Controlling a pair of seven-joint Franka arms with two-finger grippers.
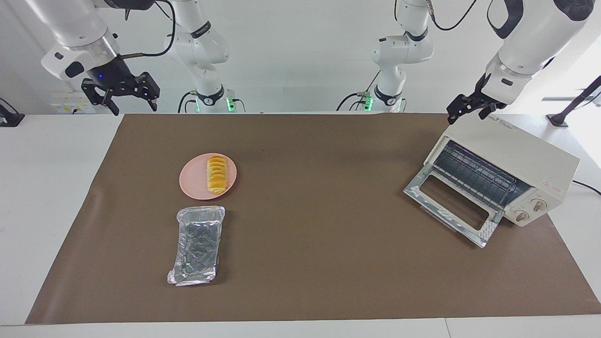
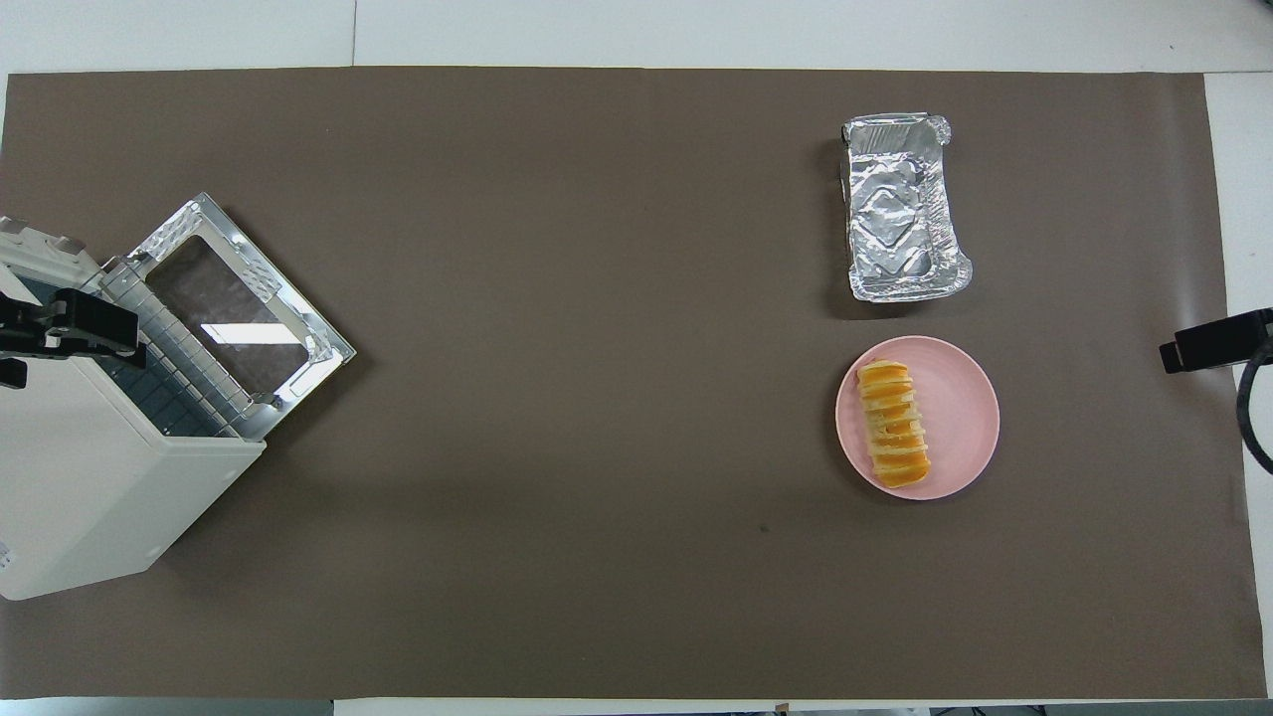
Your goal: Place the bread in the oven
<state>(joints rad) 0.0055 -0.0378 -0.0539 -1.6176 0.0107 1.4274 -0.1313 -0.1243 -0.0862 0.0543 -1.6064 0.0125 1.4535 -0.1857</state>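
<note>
Bread lay on the pink plate, oven door down. We saw the right gripper spread; the left gripper, over the oven, we could not tell. We judged a hard pinch could scatter slices.

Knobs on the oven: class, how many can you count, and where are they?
2. Both sit one above the other on the oven's front panel beside the open door: one knob, the other knob. None seems hidden.

The overhead view's edge cuts off the oven body and all but the right gripper tip.
</note>
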